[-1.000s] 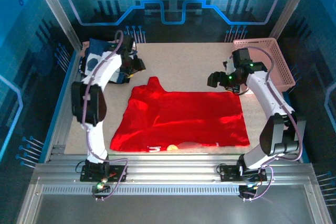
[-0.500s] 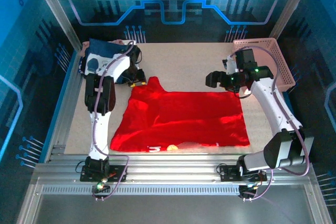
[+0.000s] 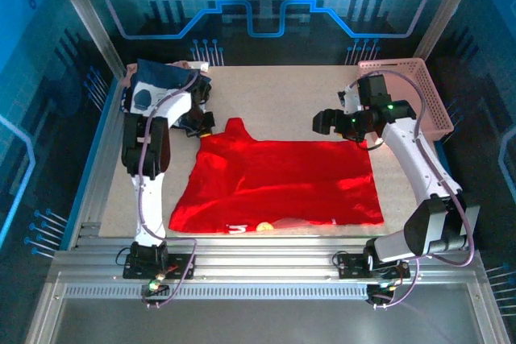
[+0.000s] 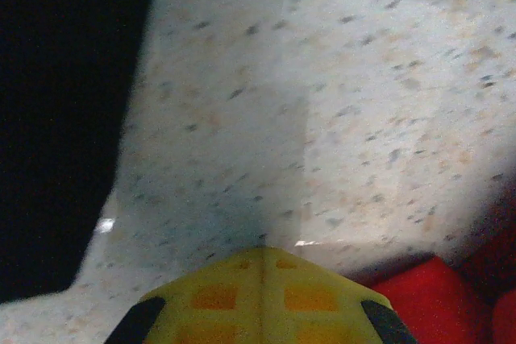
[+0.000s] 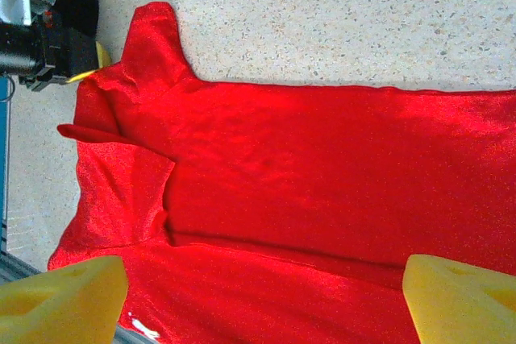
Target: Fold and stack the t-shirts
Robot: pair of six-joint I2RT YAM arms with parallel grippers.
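- We see the red t-shirt [image 3: 282, 183] spread flat mid-table [image 3: 282, 94].
- The pink basket [image 3: 415, 98] sits right by the red t-shirt's far right corner.
- The navy t-shirt [image 3: 153, 86] lies bunched just beyond the red t-shirt's far left sleeve.
- The left gripper [image 3: 203, 125] is at that sleeve's edge with its jaws together. We can't tell if cloth is pinched.
- The right gripper [image 3: 324, 123] is over the red t-shirt's far right edge, jaws wide apart and holding nothing.

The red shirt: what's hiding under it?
The red shirt lies spread on the speckled table, which shows around it. A bit of white and yellow print peeks out at its near edge. Anything else beneath is covered by the cloth.
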